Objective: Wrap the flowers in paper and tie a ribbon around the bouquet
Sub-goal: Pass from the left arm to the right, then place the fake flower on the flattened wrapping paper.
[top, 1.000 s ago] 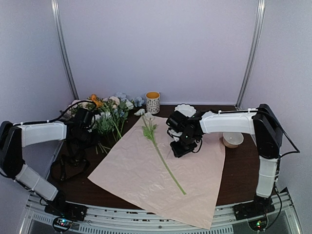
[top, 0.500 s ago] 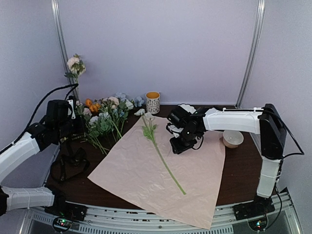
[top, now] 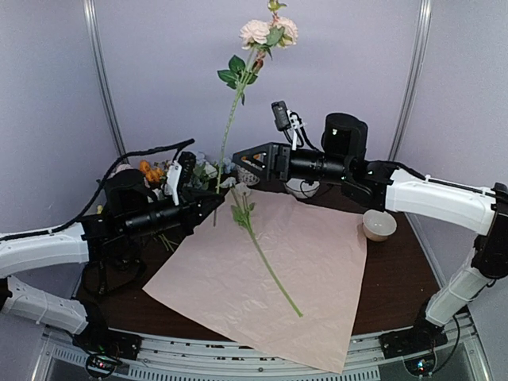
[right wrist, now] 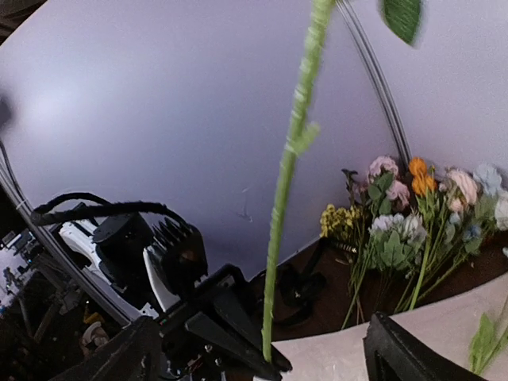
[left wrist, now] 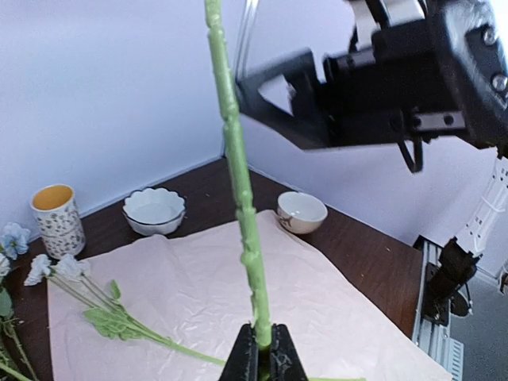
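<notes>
Step in hand: flower gathering, second stem. No wrapping or tying has been begun.

A long green artificial stem with pale pink blooms (top: 234,103) is held nearly upright, well above the table, by the left gripper (top: 213,200). The fingers are pressed together on the lower part of the stalk; the blooms are at the top, high against the back wall.

The right gripper (top: 240,161) is held level at mid-stalk with its fingers spread wide. The tips are seen just beside the stalk. In the right wrist view the stalk stands between the two fingers, but depth cannot be judged, so whether it is already inside the jaws cannot be told. No contact is seen.

The large pale pink crinkled sheet of wrapping paper (top: 317,262) is spread flat on the dark table. One green stem with white blooms (top: 266,266) is laid diagonally across it. The loose pile of mixed flowers (right wrist: 413,206) is left at the back left, off the sheet.

Next move, as judged: either a handover at mid-stalk is to be made, for which the right fingers must be closed before the left are opened, or the held stem is to be lowered beside the laid one, blooms to the same end. Risk: the thin stalk may be swung or dropped.
</notes>
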Controlling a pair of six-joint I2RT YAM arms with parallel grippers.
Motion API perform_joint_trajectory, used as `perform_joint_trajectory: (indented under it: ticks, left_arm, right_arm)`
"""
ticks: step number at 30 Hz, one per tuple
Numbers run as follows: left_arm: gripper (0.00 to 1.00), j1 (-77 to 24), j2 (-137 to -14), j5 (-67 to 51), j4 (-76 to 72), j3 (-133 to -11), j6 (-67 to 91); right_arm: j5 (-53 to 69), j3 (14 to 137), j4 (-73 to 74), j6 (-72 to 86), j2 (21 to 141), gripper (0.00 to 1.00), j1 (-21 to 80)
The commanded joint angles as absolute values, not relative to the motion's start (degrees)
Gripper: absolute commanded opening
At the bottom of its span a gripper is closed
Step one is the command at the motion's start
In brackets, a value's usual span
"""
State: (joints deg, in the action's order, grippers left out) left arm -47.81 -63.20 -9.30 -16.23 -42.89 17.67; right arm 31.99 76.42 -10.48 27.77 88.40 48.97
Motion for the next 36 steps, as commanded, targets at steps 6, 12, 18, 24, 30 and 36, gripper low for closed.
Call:
perform_joint_trajectory:
  ticks: [6,12,18,24,30,36]
  left_arm:
    - [0.00,-51.21,-68.13,-13.99,-27.22,-45.87,15.81]
    - [0.00,-51.24,-68.92,-15.41,-26.80,-44.91,17.14]
    - [0.00,-51.24,-70.05,-18.05,-23.71,-45.16,18.08]
    - [0.78,-46.95,-66.56,-9.07,-15.63,-44.50,23.03]
    - [0.66,-34.97,-70.14,9.21,11.62,-49.94,35.81]
    - [0.59,-26.46,-76.80,12.03,18.10,-48.99,44.00]
  right_arm:
    - [27.98,79.91,-18.10,34.15,93.16,0.86,50.17]
    - [24.21,78.86,-17.63,36.00,92.73,0.01,49.88]
    - [23.47,77.69,-12.13,35.21,91.20,0.00,48.33]
    - [18.62,82.17,19.31,25.66,91.65,0.00,45.04]
    - [2.63,86.75,51.49,15.35,100.69,0.00,45.17]
    - [2.86,87.67,59.67,12.93,108.60,0.00,45.78]
